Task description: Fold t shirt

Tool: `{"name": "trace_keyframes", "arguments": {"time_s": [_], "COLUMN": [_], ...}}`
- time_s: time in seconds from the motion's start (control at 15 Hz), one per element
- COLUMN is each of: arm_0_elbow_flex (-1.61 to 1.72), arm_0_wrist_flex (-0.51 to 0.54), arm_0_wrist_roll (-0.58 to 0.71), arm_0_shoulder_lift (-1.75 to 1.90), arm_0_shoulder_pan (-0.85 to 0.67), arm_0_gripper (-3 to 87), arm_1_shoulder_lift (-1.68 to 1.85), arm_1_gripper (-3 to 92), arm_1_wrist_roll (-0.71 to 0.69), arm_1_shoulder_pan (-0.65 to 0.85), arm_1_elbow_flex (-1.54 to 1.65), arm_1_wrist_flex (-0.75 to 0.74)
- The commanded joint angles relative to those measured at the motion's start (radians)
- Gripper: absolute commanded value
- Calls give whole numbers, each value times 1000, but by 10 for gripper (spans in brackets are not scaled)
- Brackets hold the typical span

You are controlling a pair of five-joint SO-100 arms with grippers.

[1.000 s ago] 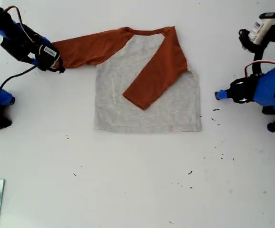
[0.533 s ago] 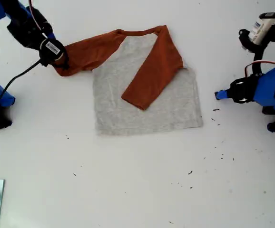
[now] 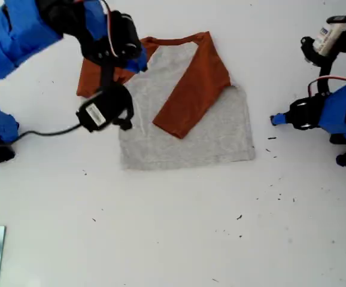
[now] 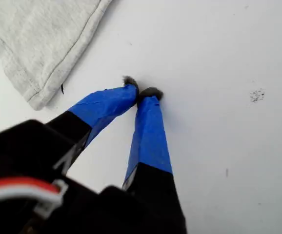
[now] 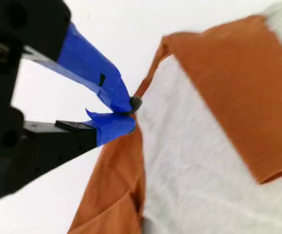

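t shirt (image 3: 185,119) lies flat mid-bench (image 3: 173,239), grey body up, one orange sleeve (image 3: 191,95) already folded across the chest. my second hand (image 5: 131,113) is over the other sleeve (image 3: 98,81) at the exterior view's upper left, tips pinched onto the orange fabric near the shoulder seam, lifting it so it can go over the body like the first. my first hand (image 4: 143,91) sits parked on bare bench beside the shirt's hem corner, at the exterior view's right, tips clenched on nothing, clear of the fold path.
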Motion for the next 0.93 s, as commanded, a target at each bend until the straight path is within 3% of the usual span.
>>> {"name": "trace_keyframes", "arguments": {"time_s": [0.0, 0.27, 0.47, 0.53, 0.6, 0.73, 0.87], "arm_0_elbow_flex": [-156, -3, 449, 638, 798, 1115, 1226], "arm_0_wrist_flex": [-77, 40, 34, 23, 21, -112, -233], "arm_0_wrist_roll": [-3, 21, 29, 23, 20, 28, 49], "arm_0_shoulder_lift": [-28, 114, 397, 495, 563, 726, 784], "arm_0_shoulder_pan": [109, 2, -179, -235, -281, -305, -219], "arm_0_gripper": [-1, -1, 14, 196, 219, 256, 260], "arm_1_shoulder_lift": [14, 29, 46, 49, 49, 51, 51], "arm_1_gripper": [34, 34, 34, 34, 34, 34, 34], "arm_1_wrist_roll": [11, 15, 18, 17, 15, 14, 12], "arm_1_shoulder_pan": [0, -3, -8, -8, -6, -3, -2], "arm_1_elbow_flex": [29, 34, 38, 38, 40, 40, 40], "arm_1_wrist_flex": [23, 31, 38, 38, 38, 38, 38]}}
